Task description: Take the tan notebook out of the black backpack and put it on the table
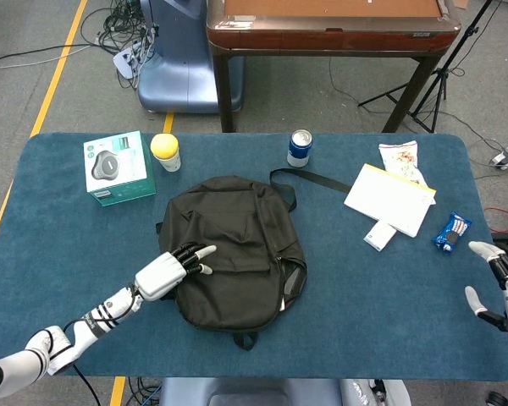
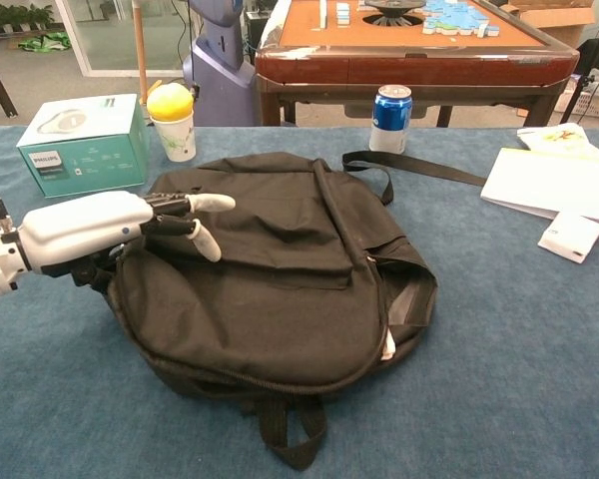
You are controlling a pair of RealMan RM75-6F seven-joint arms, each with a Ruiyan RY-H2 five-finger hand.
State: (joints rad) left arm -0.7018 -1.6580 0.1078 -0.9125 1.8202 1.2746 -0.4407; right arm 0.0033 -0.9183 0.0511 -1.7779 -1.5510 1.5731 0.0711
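Note:
The black backpack (image 1: 233,249) lies flat in the middle of the blue table (image 1: 59,245), its side zipper gaping on the right. A pale sliver (image 2: 385,344) shows in that gap; the tan notebook is otherwise hidden inside. My left hand (image 1: 171,268) rests on the backpack's left side with its fingers stretched out over the fabric, and in the chest view the same left hand (image 2: 100,225) has its thumb tucked under the bag's left edge. My right hand (image 1: 501,283) hovers at the far right table edge, fingers spread and holding nothing, well away from the bag.
A teal box (image 1: 118,167) and a yellow-lidded cup (image 1: 165,151) stand at the back left. A blue can (image 1: 300,147) sits behind the bag by its strap. At the right lie a white booklet (image 1: 390,199), a small white box (image 1: 379,236) and a blue snack packet (image 1: 451,232).

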